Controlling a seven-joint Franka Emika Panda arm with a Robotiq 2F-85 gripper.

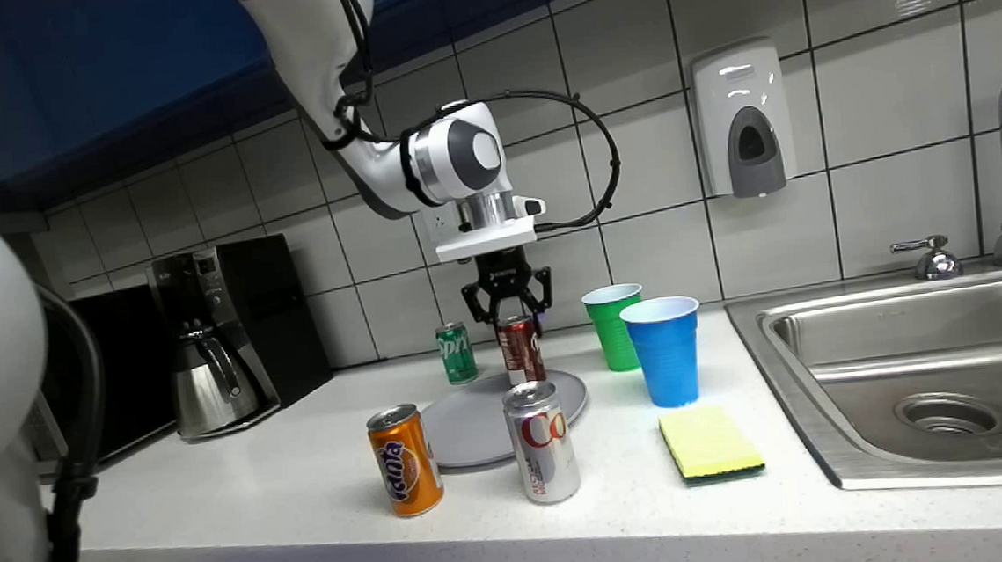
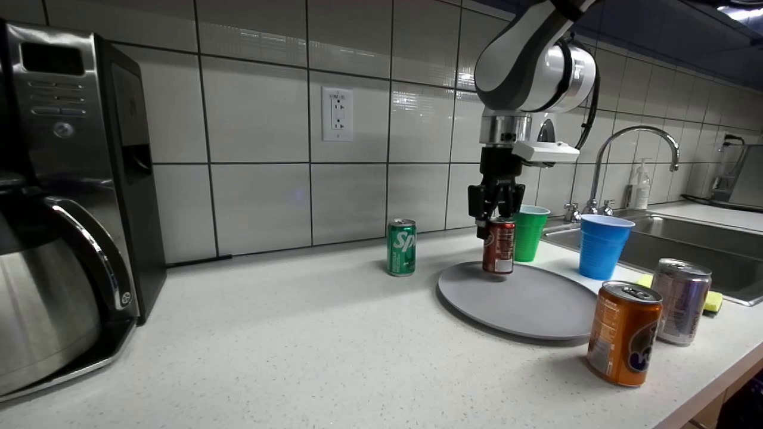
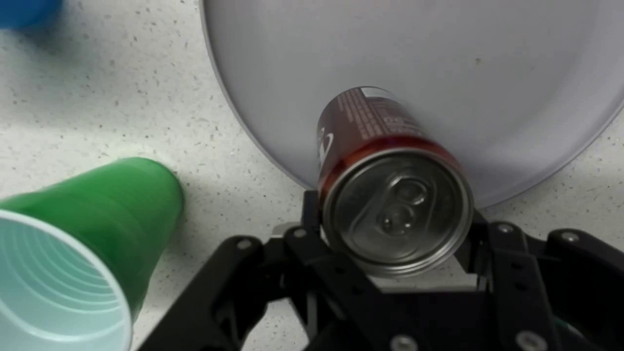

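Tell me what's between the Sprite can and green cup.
The dark red can, held by the gripper over the plate, shows between them in both exterior views.

I hold the soda can (image 1: pixel 521 356) over the rear of the plate (image 1: pixel 467 429); in an exterior view, Fanta can (image 1: pixel 406 462) and Coke can (image 1: pixel 542 446) before the plate, Sprite can (image 1: pixel 457 355) behind, plastic cups (image 1: pixel 663 358) right.

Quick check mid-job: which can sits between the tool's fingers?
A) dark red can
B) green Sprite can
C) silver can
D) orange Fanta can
A: the wrist view shows the dark red can clasped by the tool, a finger on either side.
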